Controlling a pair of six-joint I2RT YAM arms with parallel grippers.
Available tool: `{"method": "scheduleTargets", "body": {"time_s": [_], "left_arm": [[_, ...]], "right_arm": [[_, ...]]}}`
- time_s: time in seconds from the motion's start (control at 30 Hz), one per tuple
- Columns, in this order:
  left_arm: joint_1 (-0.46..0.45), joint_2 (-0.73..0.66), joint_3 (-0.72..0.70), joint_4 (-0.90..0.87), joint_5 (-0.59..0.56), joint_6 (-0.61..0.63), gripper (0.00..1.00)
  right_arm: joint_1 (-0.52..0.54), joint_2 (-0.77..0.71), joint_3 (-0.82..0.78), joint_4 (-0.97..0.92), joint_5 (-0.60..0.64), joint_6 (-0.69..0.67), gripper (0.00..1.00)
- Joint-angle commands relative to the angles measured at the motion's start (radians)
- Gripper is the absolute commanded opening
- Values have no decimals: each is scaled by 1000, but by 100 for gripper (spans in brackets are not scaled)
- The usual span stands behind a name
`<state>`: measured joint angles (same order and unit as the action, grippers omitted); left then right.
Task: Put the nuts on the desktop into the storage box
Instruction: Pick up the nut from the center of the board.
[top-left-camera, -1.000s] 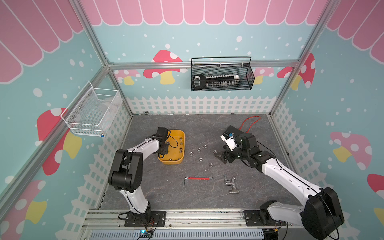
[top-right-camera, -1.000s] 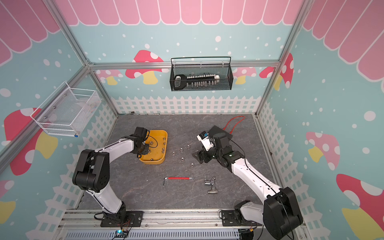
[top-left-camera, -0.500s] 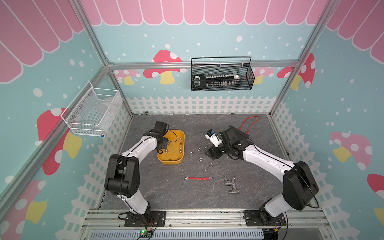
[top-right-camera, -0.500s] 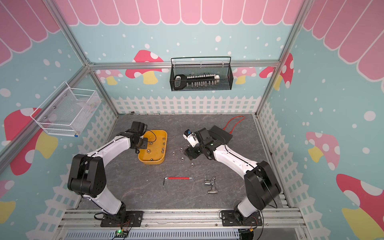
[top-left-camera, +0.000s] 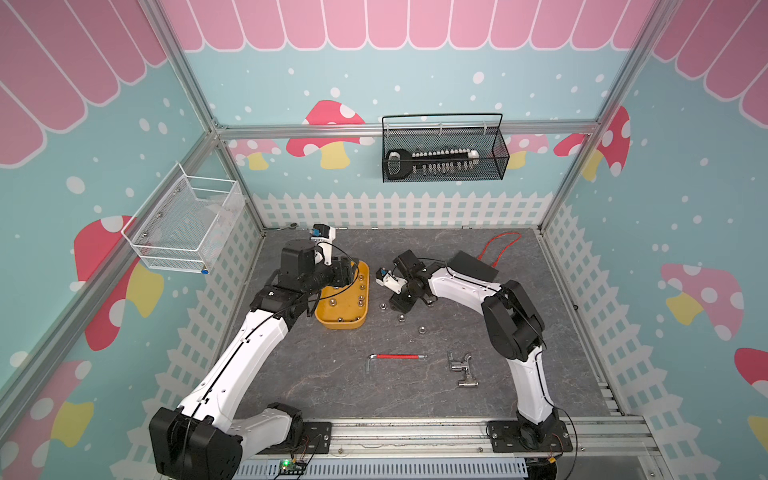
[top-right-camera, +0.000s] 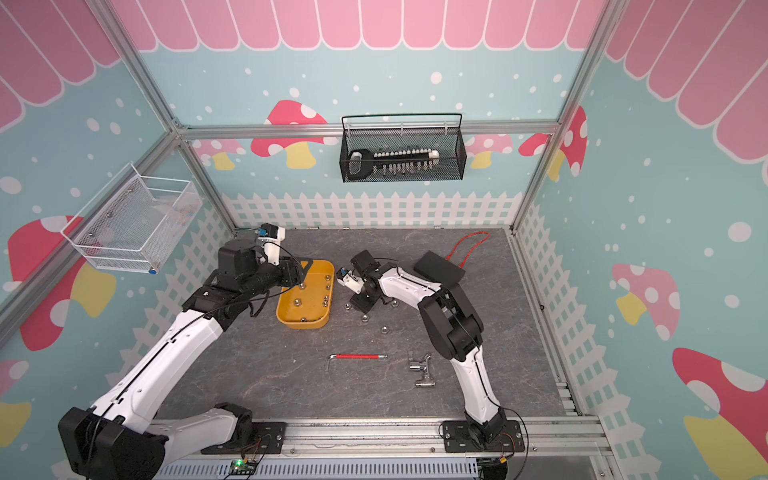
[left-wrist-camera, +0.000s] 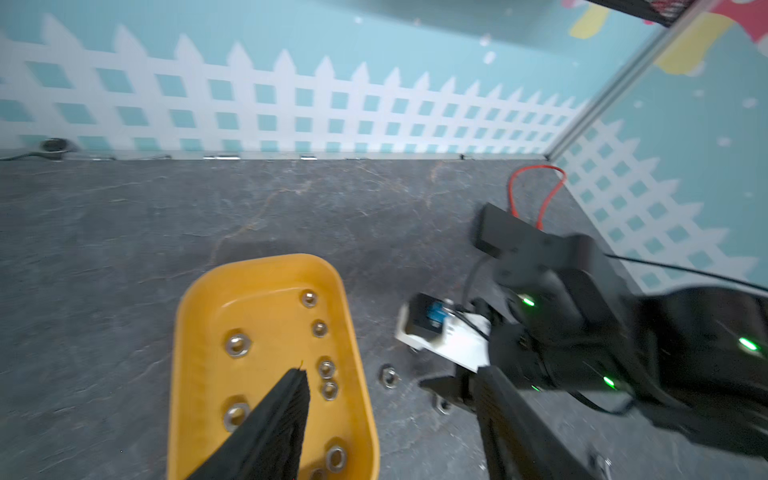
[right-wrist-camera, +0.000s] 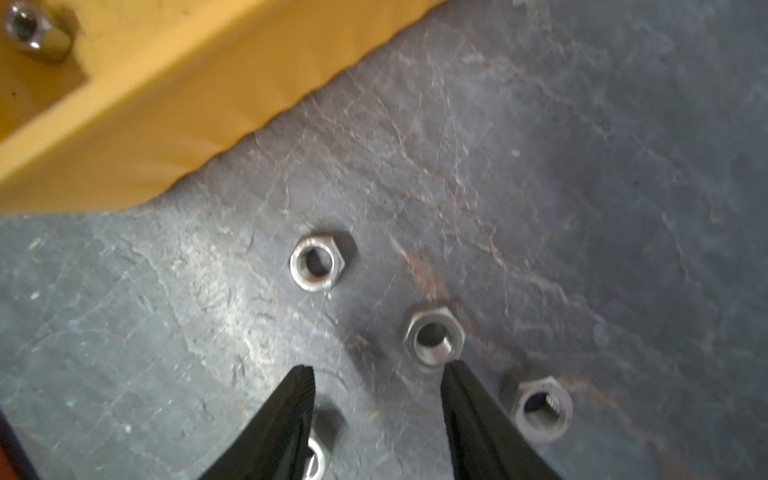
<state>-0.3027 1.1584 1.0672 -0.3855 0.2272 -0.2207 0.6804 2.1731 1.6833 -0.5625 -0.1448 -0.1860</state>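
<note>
While our right gripper (right-wrist-camera: 379, 365) hangs parted and empty, the closest nut (right-wrist-camera: 434, 337) sits just beside one fingertip (right-wrist-camera: 456, 376), not between the two.

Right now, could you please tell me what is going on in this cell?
Two robot arms are moving nuts off the desktop into the storage box. The left gripper hovers over the box, its fingers apart and holding nothing; several nuts already lie inside. The right gripper is low over the desktop beside the box, fingers apart, with loose nuts around its tips but none between them yet.
</note>
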Motion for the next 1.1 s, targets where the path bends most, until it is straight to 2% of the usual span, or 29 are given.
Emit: {"method": "scheduleTargets", "body": {"time_s": [0.0,0.27,0.5,0.77,1.07], "left_arm": [[-51,-57,-34,-33,69,-19,67],[-102,-128,-57,-155,51,-30,68],[-143,-152,-75,-217,26,17,68],[-161,-144,-73,-265,-17,73,68],[-162,-148,-71,-274,-62,81,68]], "right_arm": [[23,46,96,-92,1,-49,55],[33,104,144,-134,-10,-57,53],[51,131,155,-141,-36,-53,52],[57,153,180,-146,-30,-44,52],[61,178,194,-146,-21,-33,45]]}}
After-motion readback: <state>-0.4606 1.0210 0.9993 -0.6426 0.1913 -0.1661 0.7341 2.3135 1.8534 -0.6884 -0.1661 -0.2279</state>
